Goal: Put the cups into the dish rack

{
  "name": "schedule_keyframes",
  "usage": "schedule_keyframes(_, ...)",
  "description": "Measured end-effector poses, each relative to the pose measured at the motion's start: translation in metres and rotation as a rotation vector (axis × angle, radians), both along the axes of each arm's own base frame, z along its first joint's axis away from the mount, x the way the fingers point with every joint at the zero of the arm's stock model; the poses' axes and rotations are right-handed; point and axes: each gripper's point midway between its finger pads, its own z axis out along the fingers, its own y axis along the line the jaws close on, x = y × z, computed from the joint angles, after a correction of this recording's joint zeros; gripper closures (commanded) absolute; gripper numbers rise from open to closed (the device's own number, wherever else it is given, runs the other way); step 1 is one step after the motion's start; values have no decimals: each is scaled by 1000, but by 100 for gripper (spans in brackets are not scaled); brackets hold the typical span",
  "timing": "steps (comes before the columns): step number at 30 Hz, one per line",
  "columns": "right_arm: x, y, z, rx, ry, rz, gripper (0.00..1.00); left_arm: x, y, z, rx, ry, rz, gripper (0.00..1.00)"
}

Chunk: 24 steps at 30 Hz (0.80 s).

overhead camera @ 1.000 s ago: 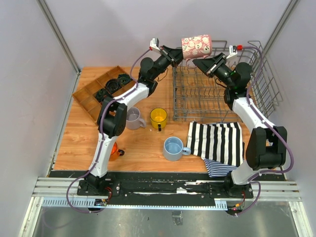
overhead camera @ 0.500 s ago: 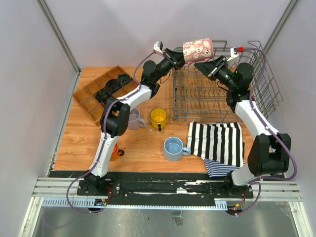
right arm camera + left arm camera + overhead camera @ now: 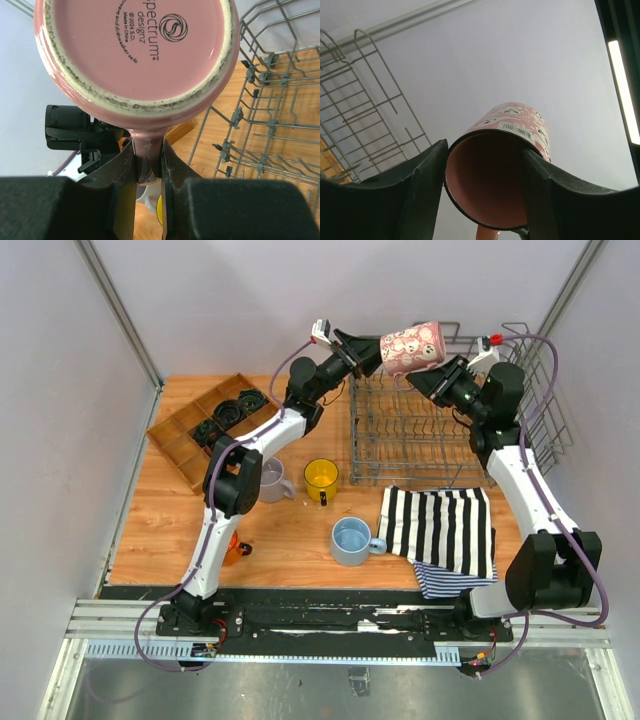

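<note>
Nearest, light blue mug (image 3: 350,540) stood upright on the table (image 3: 290,530), just beside the striped cloth (image 3: 440,525). Orange mug (image 3: 232,546) was partly hidden at left. Yellow mug (image 3: 321,476) and grey mug (image 3: 270,478) stood behind, none racked. Beyond lay the dish rack (image 3: 420,440). Farthest, pink mug (image 3: 412,347) hung on its side above the rack's far edge, left gripper (image 3: 370,355) open at its mouth end, right gripper (image 3: 432,380) pinched on its handle. Step judged: arm-to-arm hand-over. Next called for: left withdrawal, then right lowering the mug among the tines.
</note>
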Motion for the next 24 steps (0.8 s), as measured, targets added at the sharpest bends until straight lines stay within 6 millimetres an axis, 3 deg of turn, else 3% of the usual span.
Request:
schedule_keyframes(2,3,-5,-1,-8,6,-25,99,2,1,-2,9,1,4,31)
schedule_keyframes(5,7,-15,-1,-20,10,-53,99,5,5,-12,23,14,16,30)
schedule_keyframes(16,39,-64,-14,-93,98,-185,99,31,51,-89,202,151,121,30)
schedule_keyframes(19,52,-80,-18,-146,117,-235,99,32,66,-88,263,142,145,30)
schedule_keyframes(24,71,-102,-22,-254,135,-306,99,25,97,-67,343,88,196,30)
